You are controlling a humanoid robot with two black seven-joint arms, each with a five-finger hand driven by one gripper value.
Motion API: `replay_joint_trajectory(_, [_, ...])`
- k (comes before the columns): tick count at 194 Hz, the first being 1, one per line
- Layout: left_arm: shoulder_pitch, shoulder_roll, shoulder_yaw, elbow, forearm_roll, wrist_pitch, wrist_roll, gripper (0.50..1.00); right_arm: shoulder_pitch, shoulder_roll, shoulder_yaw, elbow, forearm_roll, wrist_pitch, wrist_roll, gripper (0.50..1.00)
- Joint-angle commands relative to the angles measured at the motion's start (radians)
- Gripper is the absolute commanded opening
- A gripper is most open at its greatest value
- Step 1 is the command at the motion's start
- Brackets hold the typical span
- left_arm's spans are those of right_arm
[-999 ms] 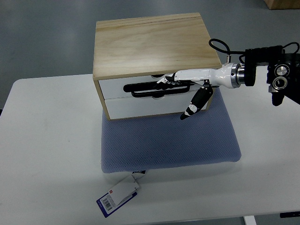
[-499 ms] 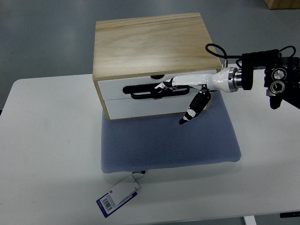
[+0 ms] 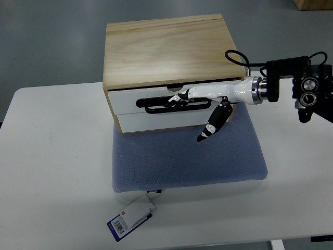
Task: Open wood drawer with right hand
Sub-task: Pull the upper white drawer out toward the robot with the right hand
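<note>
A light wood box [image 3: 166, 49] with two white drawer fronts stands at the back of a blue-grey mat [image 3: 187, 159]. The upper drawer [image 3: 156, 101] carries a black bar handle [image 3: 156, 105] and sits pulled out a little from the box. My right hand [image 3: 179, 99] comes in from the right, its fingers hooked on that handle near its middle. Its thumb [image 3: 210, 127] hangs down in front of the lower drawer [image 3: 161, 121], over the mat. My left arm is out of view.
The white table [image 3: 52, 172] carries the mat and box. A blue-and-white tag [image 3: 130, 216] lies at the mat's front edge. The black-and-white forearm and wrist [image 3: 296, 86] reach in over the table's right side. Grey floor lies beyond.
My right hand has drawn back toward me with the handle. The upper drawer front has slid slightly out of the box; the thumb has shifted left and down.
</note>
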Motion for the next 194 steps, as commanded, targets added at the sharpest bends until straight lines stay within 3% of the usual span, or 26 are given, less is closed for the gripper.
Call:
replay_joint_trajectory(1, [0.0,0.0,0.0,0.0,0.001,0.0,0.0,1.0,0.0,-0.003,0.0,0.016,0.002,0.0,-0.001,0.934])
replay_joint_trajectory(90, [0.0,0.0,0.0,0.0,0.001,0.0,0.0,1.0,-0.008,-0.031,0.002,0.07,0.019,0.0,-0.043,0.934])
replay_joint_trajectory(194, [0.0,0.0,0.0,0.0,0.001,0.0,0.0,1.0,-0.026,-0.083,-0.015,0.126,0.048,0.0,-0.044,0.934])
